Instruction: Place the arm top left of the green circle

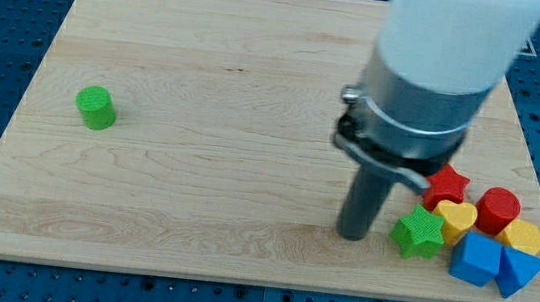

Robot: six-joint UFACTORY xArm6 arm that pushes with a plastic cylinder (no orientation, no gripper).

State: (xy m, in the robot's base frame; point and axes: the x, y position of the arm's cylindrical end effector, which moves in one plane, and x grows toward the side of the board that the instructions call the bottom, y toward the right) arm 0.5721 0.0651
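The green circle (pixel 96 108), a short green cylinder, stands alone on the wooden board (pixel 216 95) at the view's left. My tip (pixel 353 236) rests on the board at the lower right, far to the right of the green circle and a little lower. It sits just left of a green star (pixel 418 233), with a small gap between them.
A cluster of blocks lies at the lower right: a red star (pixel 447 184), a yellow heart (pixel 457 219), a red cylinder (pixel 498 209), a yellow block (pixel 523 236), a blue cube (pixel 477 258) and a blue wedge-like block (pixel 518 270). The arm's wide white and grey body (pixel 429 77) hangs above them.
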